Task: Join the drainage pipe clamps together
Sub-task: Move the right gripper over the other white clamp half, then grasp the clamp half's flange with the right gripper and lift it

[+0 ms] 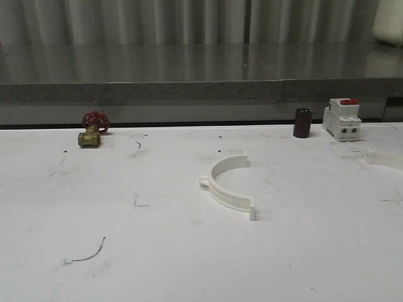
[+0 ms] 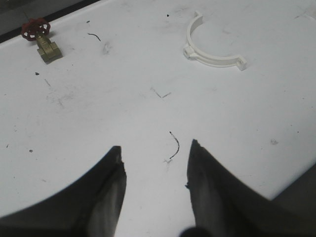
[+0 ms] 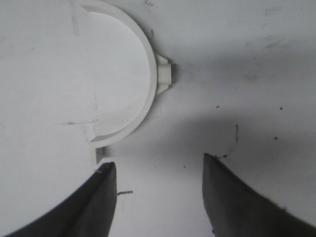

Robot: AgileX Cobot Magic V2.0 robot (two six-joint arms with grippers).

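On table: 2 clamps [image 1: 230,185] [image 1: 385,158] | 1 valve [image 1: 93,129] | 1 breaker [image 1: 342,119]

Left gripper [image 2: 155,165] and right gripper [image 3: 158,170] hover, fingers apparently spread, holding nothing.

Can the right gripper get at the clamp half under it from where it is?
Probably yes. The right gripper hangs open just above the clamp half, with bare table between its fingers and nothing lying on or against the band. It sits slightly off to one side, so a small shift seems needed.
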